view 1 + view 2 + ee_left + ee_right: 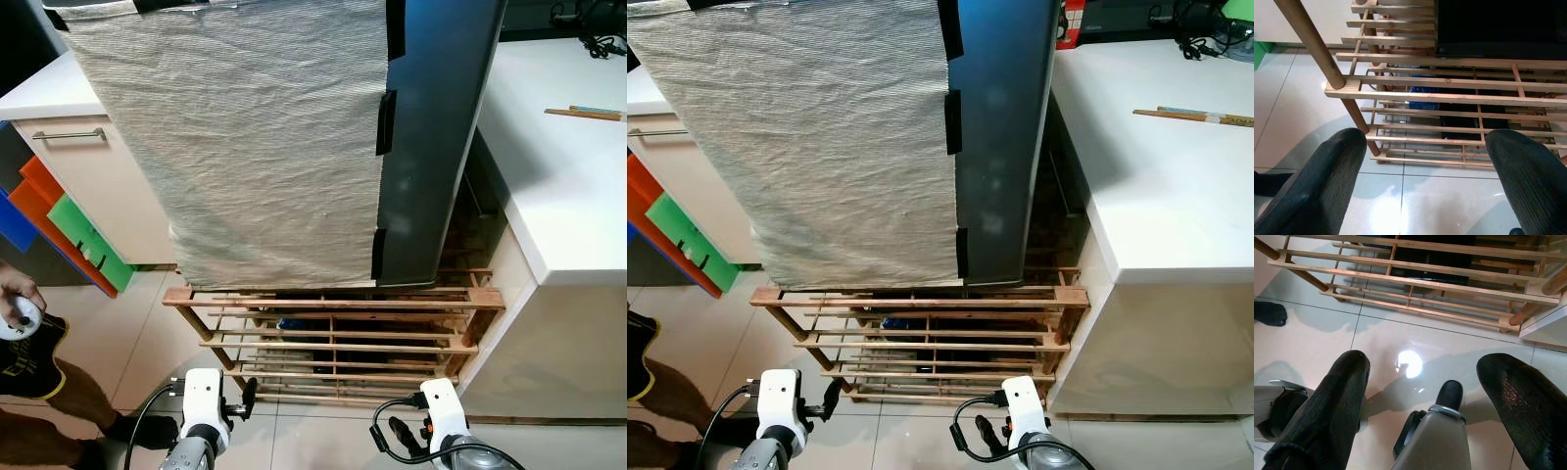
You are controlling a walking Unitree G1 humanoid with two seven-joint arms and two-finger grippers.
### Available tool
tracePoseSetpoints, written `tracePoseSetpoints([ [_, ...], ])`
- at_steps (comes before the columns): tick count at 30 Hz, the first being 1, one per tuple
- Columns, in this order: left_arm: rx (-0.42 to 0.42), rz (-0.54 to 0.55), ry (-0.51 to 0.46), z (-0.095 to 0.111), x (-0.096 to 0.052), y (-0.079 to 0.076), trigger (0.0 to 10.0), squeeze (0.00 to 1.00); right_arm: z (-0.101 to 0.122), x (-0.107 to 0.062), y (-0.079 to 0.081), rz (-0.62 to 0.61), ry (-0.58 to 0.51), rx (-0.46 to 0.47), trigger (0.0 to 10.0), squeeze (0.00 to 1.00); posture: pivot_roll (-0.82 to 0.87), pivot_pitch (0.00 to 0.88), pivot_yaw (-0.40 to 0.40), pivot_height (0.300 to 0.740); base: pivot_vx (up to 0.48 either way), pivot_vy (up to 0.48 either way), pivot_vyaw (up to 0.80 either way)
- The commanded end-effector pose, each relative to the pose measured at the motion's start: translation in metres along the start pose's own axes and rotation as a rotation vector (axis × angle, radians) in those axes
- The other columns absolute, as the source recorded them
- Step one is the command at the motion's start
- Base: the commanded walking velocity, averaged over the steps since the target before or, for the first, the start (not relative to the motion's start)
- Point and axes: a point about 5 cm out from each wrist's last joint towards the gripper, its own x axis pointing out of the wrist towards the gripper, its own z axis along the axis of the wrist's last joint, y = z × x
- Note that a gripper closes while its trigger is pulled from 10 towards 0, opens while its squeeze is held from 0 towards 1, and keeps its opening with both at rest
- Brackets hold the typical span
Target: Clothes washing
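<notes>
Fingers (1332, 181) of the left gripper (1425, 186) stand wide apart with nothing between them, and the right gripper (1440, 416) is spread the same way, likewise empty. Both hang low over the floor (1312, 347), in front of the rack (333, 338).

The task's thing, as far as can be judged, is the tall dark machine (431, 137) that stands on the rack, with a grey cloth (235, 137) taped down its front by black strips (386, 121). No loose clothes can be made out anywhere near the rack.

Risks, as I judge them: the cloth hides whatever door or handle lies behind it, so a reach toward the machine may snag the fabric or tear the tape instead. The rack's thin slats sit just ahead of both grippers; a low forward move could wedge a finger between them or shove the rack and rock the machine. A dark and blue object (1422, 95) lies under the rack, hard to identify.

Glossy pale tile makes up the floor, and it may be slippery. A white counter (558, 176) stands to the right of the rack, with sticks (586, 114) lying on it. A cream cabinet (88, 166) and coloured panels (83, 240) are to the rack's left. A person's hand (18, 299) and leg are farther left.
</notes>
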Motion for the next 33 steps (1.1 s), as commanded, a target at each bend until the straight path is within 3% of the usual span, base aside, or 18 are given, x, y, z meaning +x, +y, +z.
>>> tracePoseSetpoints([
  [1,0.131,0.081,0.619,-0.049,-0.008,0.005,10.0,0.0,-0.081,-0.014,0.027,-0.28,0.319,0.245,10.0,0.0,-0.1,0.0,0.151,0.74,0.0,0.0,0.0],
  [6,0.182,0.073,0.634,-0.053,-0.014,0.014,10.0,0.0,-0.068,-0.01,0.02,-0.275,0.307,0.207,10.0,0.0,-0.08,0.0,0.149,0.74,0.0,0.0,0.0],
  [13,0.163,0.094,0.624,-0.051,-0.013,0.016,10.0,0.0,-0.068,-0.01,0.019,-0.286,0.294,0.218,10.0,0.0,-0.08,0.0,0.141,0.74,0.0,0.0,0.0],
  [16,0.161,0.126,0.554,-0.038,-0.005,0.021,10.0,0.0,-0.065,-0.009,0.02,-0.286,0.253,0.236,10.0,0.0,-0.08,0.0,0.141,0.74,0.0,0.0,0.0],
  [17,0.127,0.13,0.464,-0.023,0.004,0.025,10.0,0.0,-0.059,-0.008,0.021,-0.253,0.179,0.266,10.0,1.0,-0.07,0.0,0.139,0.74,0.0,0.0,0.0],
  [18,0.126,0.128,0.423,-0.016,0.008,0.026,10.0,1.0,-0.057,-0.007,0.022,-0.235,0.145,0.273,10.0,1.0,-0.07,0.0,0.139,0.74,0.0,0.0,0.0],
  [20,0.091,0.119,0.363,-0.006,0.013,0.027,10.0,1.0,-0.052,-0.007,0.022,-0.206,0.09,0.272,10.0,1.0,-0.07,0.0,0.139,0.74,0.0,0.0,0.0],
  [21,0.133,0.071,0.269,0.009,0.019,0.027,10.0,1.0,0.002,-0.003,-0.01,-0.175,-0.098,0.214,10.0,1.0,-0.08,0.0,0.13,0.74,0.0,0.0,0.0],
  [22,0.133,0.071,0.269,0.009,0.019,0.027,10.0,1.0,0.002,-0.003,-0.01,-0.175,-0.098,0.214,10.0,1.0,-0.08,0.0,0.13,0.74,0.0,0.0,0.0],
  [23,0.213,0.019,0.093,0.032,0.023,0.025,10.0,1.0,0.038,-0.011,-0.026,-0.126,-0.271,0.126,10.0,1.0,-0.08,0.0,0.128,0.74,0.0,0.0,0.0],
  [25,0.226,-0.022,-0.029,0.047,0.019,0.019,10.0,1.0,0.049,-0.022,-0.028,-0.07,-0.365,0.042,10.0,1.0,-0.08,0.0,0.121,0.74,0.0,0.0,0.0],
  [26,0.226,-0.022,-0.029,0.047,0.019,0.019,10.0,1.0,0.049,-0.022,-0.028,-0.07,-0.365,0.042,10.0,1.0,-0.08,0.0,0.121,0.74,0.0,0.0,0.0],
  [27,0.238,-0.052,-0.164,0.069,0.002,0.008,10.0,1.0,0.061,-0.045,-0.031,-0.022,-0.481,-0.05,10.0,1.0,-0.08,0.0,0.117,0.74,0.0,0.0,0.0],
  [28,0.238,-0.052,-0.164,0.069,0.002,0.008,10.0,1.0,0.061,-0.045,-0.031,-0.022,-0.481,-0.05,10.0,1.0,-0.08,0.0,0.117,0.74,0.0,0.0,0.0],
  [30,0.249,-0.077,-0.256,0.084,-0.014,-0.004,10.0,1.0,0.072,-0.07,-0.031,0.024,-0.587,-0.125,10.0,1.0,-0.08,0.0,0.113,0.74,0.0,0.0,0.0],
  [33,0.259,-0.085,-0.297,0.091,-0.021,-0.008,10.0,1.0,0.077,-0.082,-0.031,0.048,-0.63,-0.157,10.0,1.0,-0.08,0.0,0.112,0.74,0.0,0.0,0.0],
])
